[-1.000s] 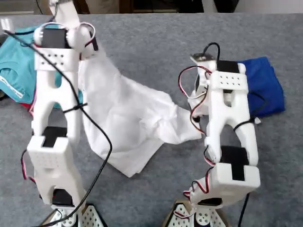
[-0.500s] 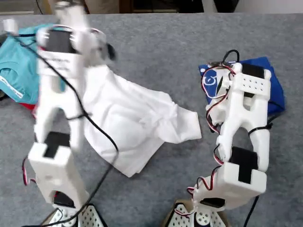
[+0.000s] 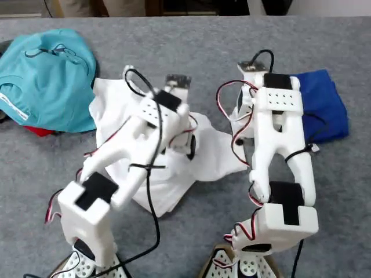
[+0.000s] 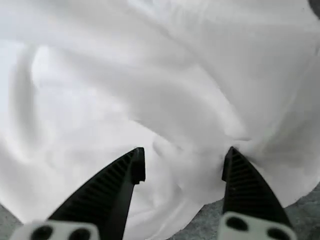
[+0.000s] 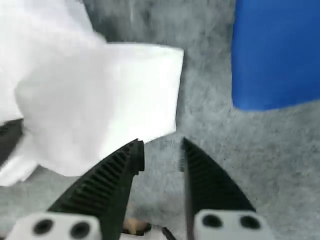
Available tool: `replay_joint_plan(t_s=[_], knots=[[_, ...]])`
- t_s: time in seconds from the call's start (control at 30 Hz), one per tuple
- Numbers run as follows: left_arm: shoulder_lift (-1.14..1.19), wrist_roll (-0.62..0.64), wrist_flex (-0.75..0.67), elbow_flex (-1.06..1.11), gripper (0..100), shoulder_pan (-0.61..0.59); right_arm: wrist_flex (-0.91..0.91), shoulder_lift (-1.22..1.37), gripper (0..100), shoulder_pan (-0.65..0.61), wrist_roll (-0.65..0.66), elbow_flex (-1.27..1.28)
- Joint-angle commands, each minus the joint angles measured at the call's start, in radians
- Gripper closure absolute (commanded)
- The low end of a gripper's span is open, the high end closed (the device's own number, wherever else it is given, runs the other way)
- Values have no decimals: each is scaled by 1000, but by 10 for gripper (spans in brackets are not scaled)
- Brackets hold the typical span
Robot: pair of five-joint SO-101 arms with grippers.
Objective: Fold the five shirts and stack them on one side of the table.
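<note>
A crumpled white shirt (image 3: 113, 107) lies spread in the middle of the grey table. My left gripper (image 4: 182, 161) hangs open just above its wrinkled cloth (image 4: 150, 75), near the shirt's middle (image 3: 188, 142), with nothing between its fingers. My right gripper (image 5: 161, 148) is slightly open over bare table beside the white sleeve's edge (image 5: 130, 95); in the high view it sits at the shirt's right tip (image 3: 239, 139). A folded blue shirt (image 3: 324, 104) lies right of that arm, also visible as blue cloth (image 5: 275, 50).
A teal shirt (image 3: 46, 75) lies bunched at the back left with a red one (image 3: 40, 131) peeking out beneath it. Open grey table (image 3: 197, 46) stretches along the back and at the front right.
My left arm swung from the shirt's back-left corner down to its middle, and the raised cloth dropped. My right arm went out over the blue shirt, then returned to the sleeve.
</note>
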Motion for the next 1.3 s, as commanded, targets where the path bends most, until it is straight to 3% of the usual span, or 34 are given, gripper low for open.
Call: replay_joint_plan(t_s=[0.0, 0.2, 0.33, 0.43, 0.63, 0.73, 0.87, 1.0, 1.13, 1.27], knots=[[16, 31, -14, -5, 746, 74, -17, 8, 838, -1, -12, -82], [13, 12, -20, -11, 983, 198, 3, 62, 838, 102, -5, -188], [13, -18, -2, -2, 982, 232, 31, 93, 838, 191, -3, -255], [-16, -75, 121, -23, 980, 221, 64, 117, 838, 240, 3, -308], [-282, -298, 371, -101, 980, 61, 132, 162, 838, 246, 91, -383], [-475, -413, 374, -69, 980, -84, 149, 179, 837, 237, 95, -410], [-684, -532, 374, 52, 980, -238, 193, 193, 836, 127, 97, -420], [-765, -598, 373, 270, 980, -319, 198, 193, 836, -73, 87, -420], [-774, -594, 328, 448, 980, -342, 190, 194, 835, -271, 63, -466], [-774, -508, 235, 532, 980, -344, 158, 197, 835, -398, -9, -532]])
